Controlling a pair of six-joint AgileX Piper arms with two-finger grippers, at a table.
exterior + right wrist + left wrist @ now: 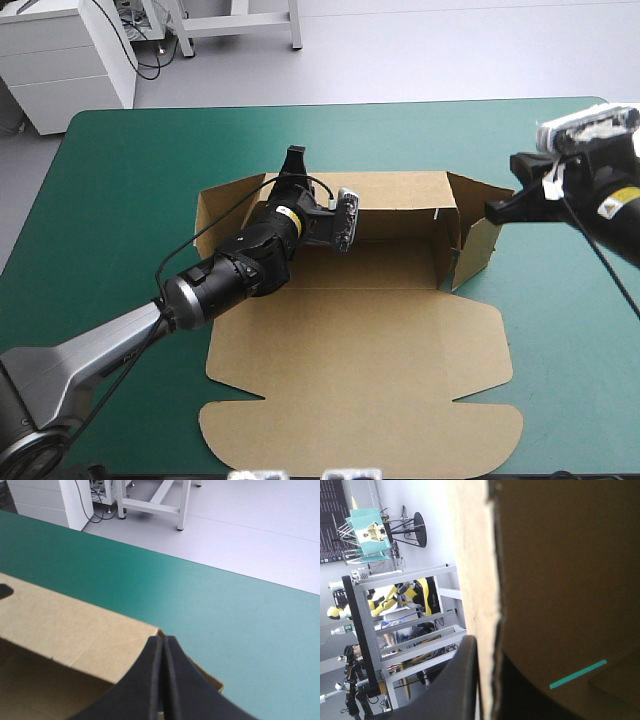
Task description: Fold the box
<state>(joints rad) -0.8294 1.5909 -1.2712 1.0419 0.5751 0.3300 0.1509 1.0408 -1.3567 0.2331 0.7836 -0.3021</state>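
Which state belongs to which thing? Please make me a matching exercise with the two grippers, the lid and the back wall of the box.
Things
1. left gripper
2. right gripper
3. lid
4. back wall

States
A. lies flat on the teal-green cover
B. stands raised
C. shut, its tip at the right side flap
D. shut on the box, board between its fingers

Pairs: 1-D, 2-C, 3-A, 4-B
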